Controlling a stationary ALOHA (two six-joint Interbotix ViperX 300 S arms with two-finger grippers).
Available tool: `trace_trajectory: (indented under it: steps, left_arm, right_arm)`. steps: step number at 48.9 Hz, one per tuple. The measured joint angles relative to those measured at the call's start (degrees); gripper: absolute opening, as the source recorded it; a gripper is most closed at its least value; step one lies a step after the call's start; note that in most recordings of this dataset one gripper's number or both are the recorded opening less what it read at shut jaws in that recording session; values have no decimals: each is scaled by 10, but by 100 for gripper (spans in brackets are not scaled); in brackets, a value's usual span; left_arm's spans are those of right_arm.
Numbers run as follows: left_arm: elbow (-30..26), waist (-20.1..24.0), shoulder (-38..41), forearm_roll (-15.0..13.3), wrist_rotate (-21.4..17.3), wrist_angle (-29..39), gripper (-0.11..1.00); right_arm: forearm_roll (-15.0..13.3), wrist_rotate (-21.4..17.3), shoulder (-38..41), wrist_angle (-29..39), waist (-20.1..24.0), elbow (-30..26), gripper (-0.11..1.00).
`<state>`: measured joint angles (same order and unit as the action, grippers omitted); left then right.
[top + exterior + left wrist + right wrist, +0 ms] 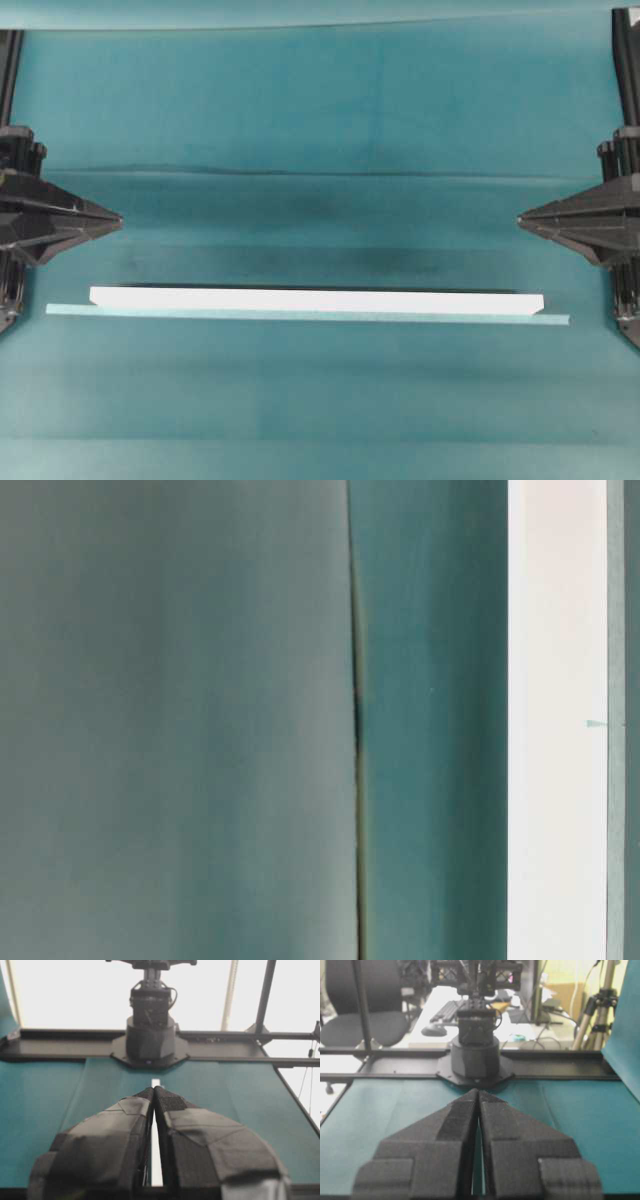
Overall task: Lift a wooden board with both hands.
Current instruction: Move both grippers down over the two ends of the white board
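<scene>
Both claws, the left gripper [118, 218] and the right gripper [522, 218], are pressed together on nothing, tips facing each other, with the wooden board [315, 299] lying flat between and below them, untouched.

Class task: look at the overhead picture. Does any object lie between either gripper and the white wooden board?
Nothing visible does. Only bare teal cloth separates the left gripper and right gripper from the wooden board. The pale teal strip lies along the board's lower edge, away from both.
</scene>
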<state>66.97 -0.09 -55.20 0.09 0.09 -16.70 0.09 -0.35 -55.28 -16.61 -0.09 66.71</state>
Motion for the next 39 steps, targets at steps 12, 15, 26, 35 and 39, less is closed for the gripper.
trace_trajectory:
  steps: [12, 15, 26, 35, 39]
  left_arm:
    - [-40, -1, 24, 6, 81, 130, -1]
    - [-51, -3, 23, 7, 81, 146, -1]
    - [-96, -10, 54, 9, 81, 212, -1]
    - [-145, -11, 107, 8, 83, 282, -1]
    - [-166, -12, 131, 8, 88, 316, -1]
  right_arm:
    - [62, -15, 6, 86, -18, -25, 1]
    - [64, -17, 7, 121, -19, -34, 1]
    - [65, -41, 33, 243, -24, -78, 1]
    - [65, -68, 91, 325, -25, -122, 1]
    - [66, -76, 120, 363, -25, -144, 1]
